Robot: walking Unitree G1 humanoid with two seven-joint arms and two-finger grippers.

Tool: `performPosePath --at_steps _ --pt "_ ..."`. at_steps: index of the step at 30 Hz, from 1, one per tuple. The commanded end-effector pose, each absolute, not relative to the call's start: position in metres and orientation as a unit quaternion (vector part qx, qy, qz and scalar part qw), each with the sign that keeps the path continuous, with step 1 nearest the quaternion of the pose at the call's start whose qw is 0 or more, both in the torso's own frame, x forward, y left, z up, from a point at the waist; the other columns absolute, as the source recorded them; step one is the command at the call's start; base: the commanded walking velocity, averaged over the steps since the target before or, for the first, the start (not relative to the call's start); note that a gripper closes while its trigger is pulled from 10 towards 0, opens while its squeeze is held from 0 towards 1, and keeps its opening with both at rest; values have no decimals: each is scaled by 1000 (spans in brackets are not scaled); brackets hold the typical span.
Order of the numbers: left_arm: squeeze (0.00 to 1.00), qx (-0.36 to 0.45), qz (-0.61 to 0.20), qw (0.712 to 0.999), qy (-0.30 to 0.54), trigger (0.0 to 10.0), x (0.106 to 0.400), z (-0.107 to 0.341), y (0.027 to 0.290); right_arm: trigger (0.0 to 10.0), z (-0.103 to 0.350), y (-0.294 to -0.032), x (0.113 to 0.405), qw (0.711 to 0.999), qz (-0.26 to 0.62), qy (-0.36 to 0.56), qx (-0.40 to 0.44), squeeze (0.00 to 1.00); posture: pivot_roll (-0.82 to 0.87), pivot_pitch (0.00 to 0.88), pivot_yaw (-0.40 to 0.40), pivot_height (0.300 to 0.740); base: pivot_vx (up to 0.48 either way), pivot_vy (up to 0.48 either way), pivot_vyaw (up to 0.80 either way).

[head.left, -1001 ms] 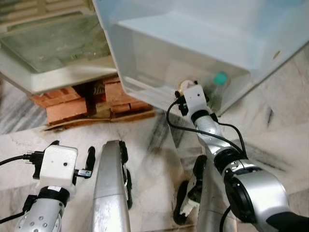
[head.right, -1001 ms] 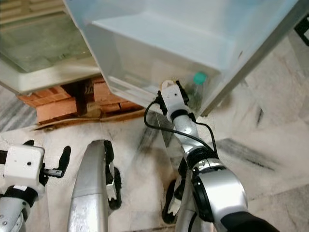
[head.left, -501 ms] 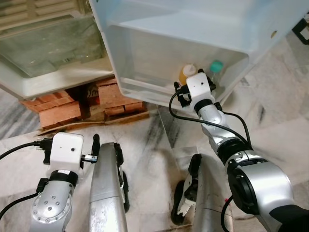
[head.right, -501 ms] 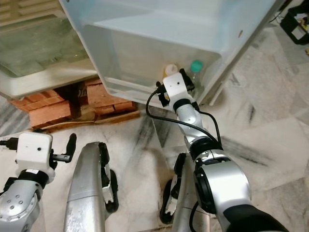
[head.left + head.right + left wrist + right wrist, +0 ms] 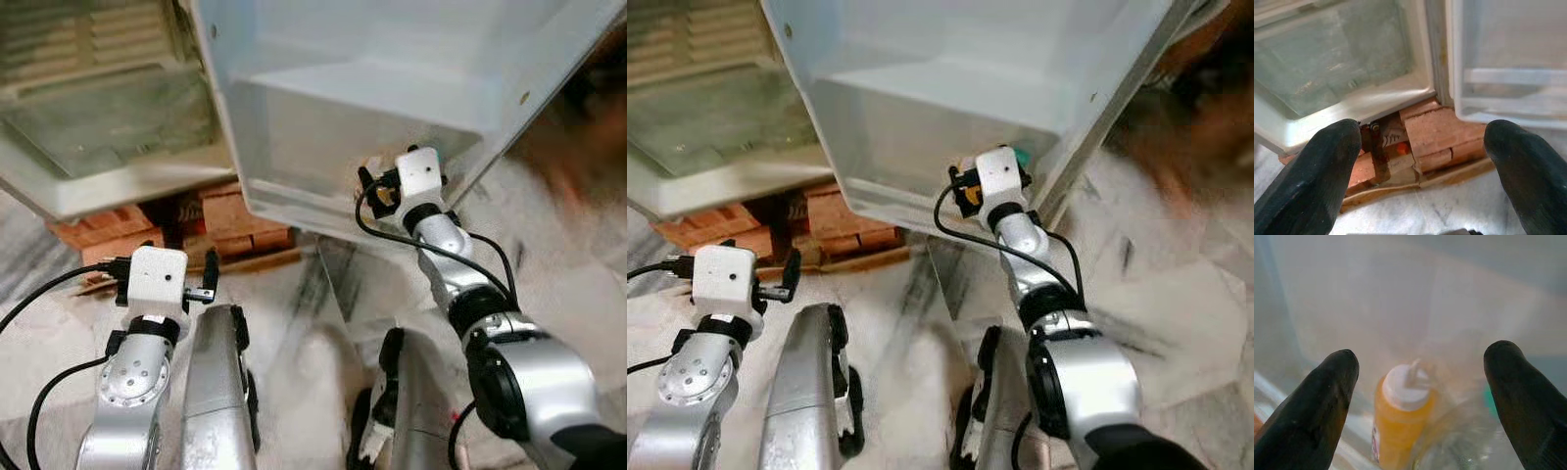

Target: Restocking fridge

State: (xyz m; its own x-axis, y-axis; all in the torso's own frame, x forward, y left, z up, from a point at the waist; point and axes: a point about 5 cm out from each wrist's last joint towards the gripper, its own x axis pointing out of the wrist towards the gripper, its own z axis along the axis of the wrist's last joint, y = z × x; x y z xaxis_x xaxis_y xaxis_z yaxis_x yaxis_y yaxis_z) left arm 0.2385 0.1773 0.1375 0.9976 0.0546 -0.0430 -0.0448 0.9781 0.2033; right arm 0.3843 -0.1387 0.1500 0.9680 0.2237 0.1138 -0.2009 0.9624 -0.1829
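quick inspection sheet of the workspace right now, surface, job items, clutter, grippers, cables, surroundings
surface: marble floor, grey-veined.
job's things: orange bottle with white cap, standing in the fridge door shelf; clear bottle with green cap beside it.
clutter: nothing seen.
grippers: right gripper open, at the door shelf, fingers either side of the orange bottle, not touching; left gripper open, low, facing the fridge base.
cables: black cable looping off the right wrist; another at the left wrist.
surroundings: open fridge raised on red bricks.
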Motion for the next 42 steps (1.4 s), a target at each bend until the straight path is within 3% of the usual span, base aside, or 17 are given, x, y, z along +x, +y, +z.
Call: performPosePath --at_steps 1,3,4,5,6,7,8,17,30,42 --pt "0 104 32 994 31 10000 237 131 181 10000 149 -143 381 989 103 -77 -66 1000 131 107 -30 549 0 0 0" --pt "0 105 33 993 29 10000 238 129 183 10000 144 -146 373 990 102 -88 -44 1000 121 89 -30 549 0 0 0" --pt "0 110 35 993 28 10000 238 128 184 10000 139 -147 368 990 102 -90 -38 949 114 76 -32 549 0 0 0" --pt "0 115 36 992 28 10000 239 127 185 10000 134 -149 361 990 102 -91 -32 533 111 63 -36 549 0 0 0" --pt "0 115 36 992 28 10000 239 127 185 10000 134 -149 361 990 102 -91 -32 533 111 63 -36 549 0 0 0" --pt "0 114 36 992 29 10000 240 126 186 10000 131 -150 356 990 100 -94 -33 314 109 59 -35 549 0 0 0" --pt "0 122 41 991 27 10000 241 126 189 10000 129 -151 351 990 97 -97 -40 0 100 43 -32 549 0 0 0" --pt "0 132 68 989 -3 10000 249 132 207 10000 111 -149 293 993 77 -86 13 0 80 0 -31 554 0 0 0" --pt "0 127 53 990 -19 10000 250 130 195 10000 126 -167 295 997 20 -75 26 0 81 0 -33 624 0 0 0" --pt "0 124 44 991 -35 10000 264 136 187 10000 127 -162 297 997 20 -63 49 0 68 0 -31 689 0 0 0"
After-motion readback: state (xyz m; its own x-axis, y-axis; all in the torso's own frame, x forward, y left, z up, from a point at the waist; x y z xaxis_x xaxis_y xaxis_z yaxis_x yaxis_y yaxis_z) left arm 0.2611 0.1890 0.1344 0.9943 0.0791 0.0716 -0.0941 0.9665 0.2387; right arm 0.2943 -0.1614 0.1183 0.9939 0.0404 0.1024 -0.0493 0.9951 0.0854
